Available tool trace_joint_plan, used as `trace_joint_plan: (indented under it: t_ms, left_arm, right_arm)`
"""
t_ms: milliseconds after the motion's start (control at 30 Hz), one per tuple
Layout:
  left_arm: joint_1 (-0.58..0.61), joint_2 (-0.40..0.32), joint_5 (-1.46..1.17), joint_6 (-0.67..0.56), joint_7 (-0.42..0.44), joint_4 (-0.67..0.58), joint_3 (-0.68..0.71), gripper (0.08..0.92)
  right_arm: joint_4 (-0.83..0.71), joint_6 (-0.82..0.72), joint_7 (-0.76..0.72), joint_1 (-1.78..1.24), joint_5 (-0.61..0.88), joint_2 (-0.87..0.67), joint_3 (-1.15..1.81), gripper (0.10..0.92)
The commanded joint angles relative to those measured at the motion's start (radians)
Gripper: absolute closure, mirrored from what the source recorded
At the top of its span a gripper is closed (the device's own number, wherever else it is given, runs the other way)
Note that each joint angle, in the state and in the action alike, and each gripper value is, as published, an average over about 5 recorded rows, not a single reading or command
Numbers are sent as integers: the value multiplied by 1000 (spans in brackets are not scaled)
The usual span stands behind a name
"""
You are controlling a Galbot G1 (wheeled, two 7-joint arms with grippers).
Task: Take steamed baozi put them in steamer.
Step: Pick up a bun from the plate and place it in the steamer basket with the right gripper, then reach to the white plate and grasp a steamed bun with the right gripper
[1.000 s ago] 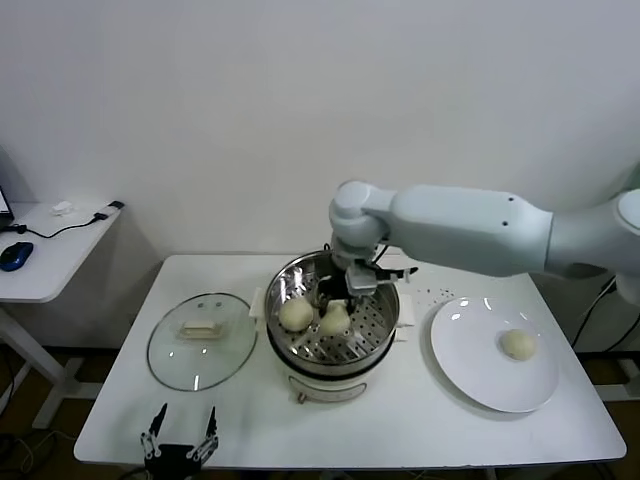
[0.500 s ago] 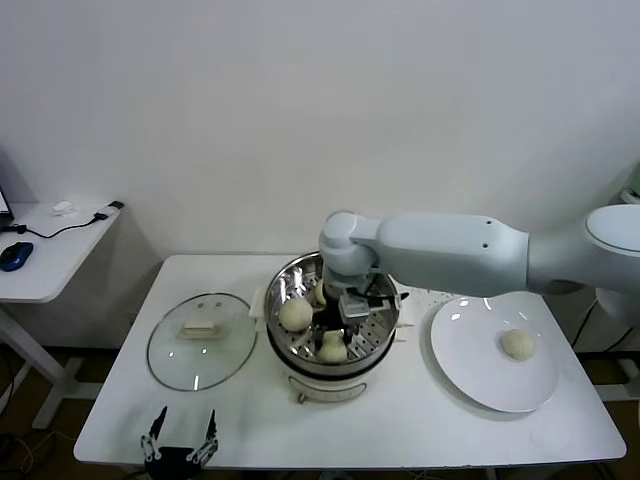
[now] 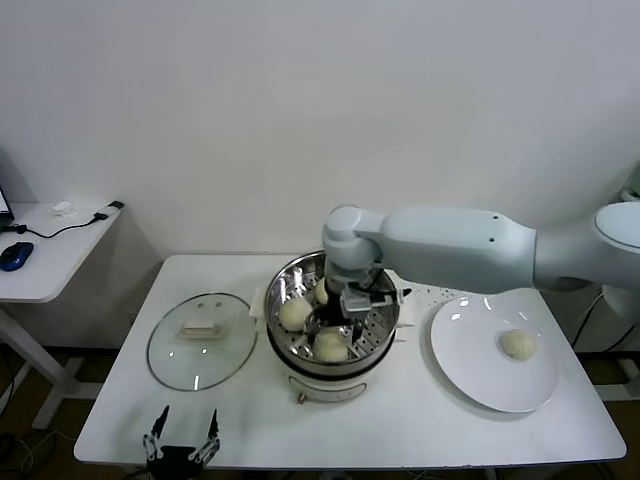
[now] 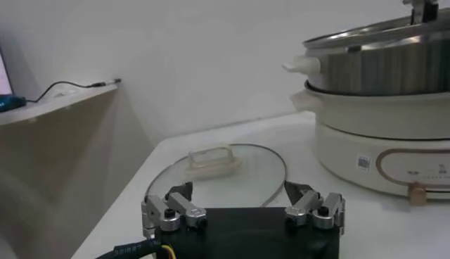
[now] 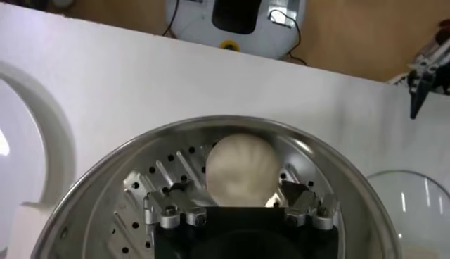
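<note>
Right gripper (image 5: 239, 204) lowered inside the steamer (image 3: 290, 275) at the middle of the white counter (image 3: 420, 415), jaws spread wide on either side of a steamed baozi (image 5: 239, 167) and not closed on it. Bun resting free on the perforated steel floor near the front of the basket. Two more buns in the basket: one at its left side (image 3: 295, 313), another partly hidden behind the wrist (image 3: 322, 290). Fourth bun (image 3: 517, 343) alone on the white plate (image 3: 470, 370), right of the steamer. Glass lid (image 3: 200, 340) flat on the counter to the left, white handle up. Left gripper (image 3: 181, 437) parked low at the counter's near edge, jaws open and holding nothing.
</note>
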Motion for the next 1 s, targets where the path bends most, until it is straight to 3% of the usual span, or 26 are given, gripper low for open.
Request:
trace_joint_plan:
  t_ms: [33,167,267,500,733,1000]
  left_arm:
    - [0,1,2,0,0,-4,1,177]
    - [0,3,2,0,1,-13,1,177]
    - [-1,4,1,1,1,-21,3,177]
    - [-5,6,-2,4,2,-40,6,177]
    - [-2,7,-6,4,2,-48,3,177]
    - [14,4,-2,1,2,-56,3,177]
  right_arm:
    - [-55,-35,0,103,94,-67,11,203]
    - [-125,-208,103,238,242,-150,-110,203]
    - [-159,-406,201,319,437,-222,-246,203]
    - [-195,-762,175,294,618,-439,-219,203]
    - [-208,-835,103,83,514,-645,-50,203]
    - [-315,-742,-13,-353,271,-740,357,203]
